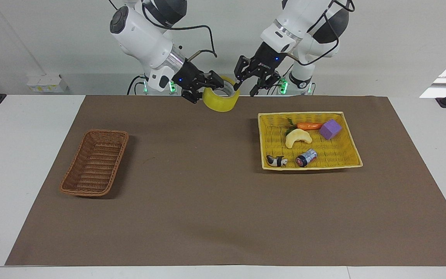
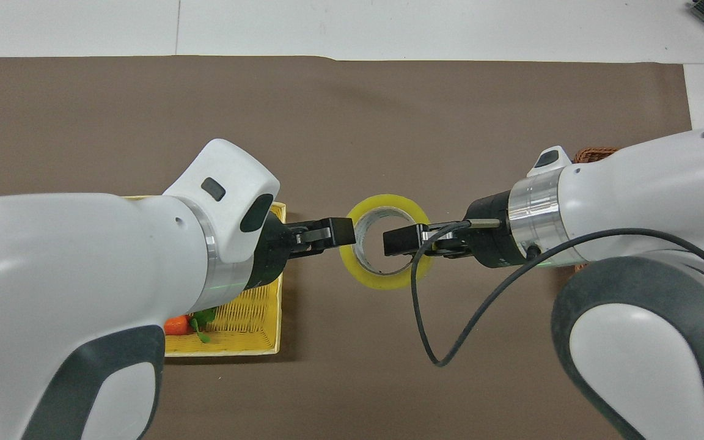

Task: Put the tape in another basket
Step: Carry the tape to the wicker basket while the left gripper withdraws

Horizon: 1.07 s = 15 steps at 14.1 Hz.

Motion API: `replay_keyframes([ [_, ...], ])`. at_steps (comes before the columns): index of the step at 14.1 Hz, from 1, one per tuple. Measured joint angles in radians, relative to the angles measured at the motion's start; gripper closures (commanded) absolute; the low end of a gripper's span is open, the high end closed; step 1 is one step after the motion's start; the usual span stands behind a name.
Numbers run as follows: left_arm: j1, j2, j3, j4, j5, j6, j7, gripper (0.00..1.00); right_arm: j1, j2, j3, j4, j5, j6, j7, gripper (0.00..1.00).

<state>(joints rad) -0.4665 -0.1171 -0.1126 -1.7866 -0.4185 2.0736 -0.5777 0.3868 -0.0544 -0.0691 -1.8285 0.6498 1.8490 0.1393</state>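
The tape (image 1: pixel 219 104), a wide yellow roll with a pale core, hangs in the air over the middle of the mat. My right gripper (image 1: pixel 220 86) is shut on the roll's wall, one finger inside the core, as the overhead view shows (image 2: pixel 404 241). My left gripper (image 1: pixel 246 88) stands open just beside the tape (image 2: pixel 386 280), toward the left arm's end, holding nothing; from overhead the left gripper (image 2: pixel 340 231) sits at the roll's rim. The brown wicker basket (image 1: pixel 95 162) lies empty toward the right arm's end, and only a sliver of this basket (image 2: pixel 590 153) shows overhead.
A flat yellow woven tray (image 1: pixel 262 139) lies toward the left arm's end. It holds a carrot (image 1: pixel 309 125), a purple block (image 1: pixel 330 129), a pale crescent toy (image 1: pixel 297 137), a small can (image 1: pixel 306 157) and a panda figure (image 1: pixel 277 161). Brown mat (image 1: pixel 207 193) covers the table.
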Motion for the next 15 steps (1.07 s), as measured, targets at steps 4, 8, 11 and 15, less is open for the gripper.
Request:
replay_keyframes([
  [4, 0.005, -0.013, 0.021, -0.001, 0.000, 0.008, -0.049, 0.00, -0.030, -0.001, -0.001, -0.014, -0.125, -0.008, 0.000, 1.00],
  [8, 0.071, -0.013, 0.029, -0.005, 0.051, -0.119, 0.001, 0.00, -0.230, -0.002, -0.007, -0.065, -0.224, -0.050, -0.020, 1.00],
  [11, 0.164, -0.013, 0.033, -0.007, 0.113, -0.175, 0.139, 0.00, -0.420, 0.033, -0.012, -0.117, -0.232, -0.051, -0.179, 1.00],
  [15, 0.298, -0.013, 0.036, -0.013, 0.214, -0.228, 0.423, 0.00, -0.619, 0.130, -0.017, -0.130, -0.233, -0.009, -0.400, 1.00],
])
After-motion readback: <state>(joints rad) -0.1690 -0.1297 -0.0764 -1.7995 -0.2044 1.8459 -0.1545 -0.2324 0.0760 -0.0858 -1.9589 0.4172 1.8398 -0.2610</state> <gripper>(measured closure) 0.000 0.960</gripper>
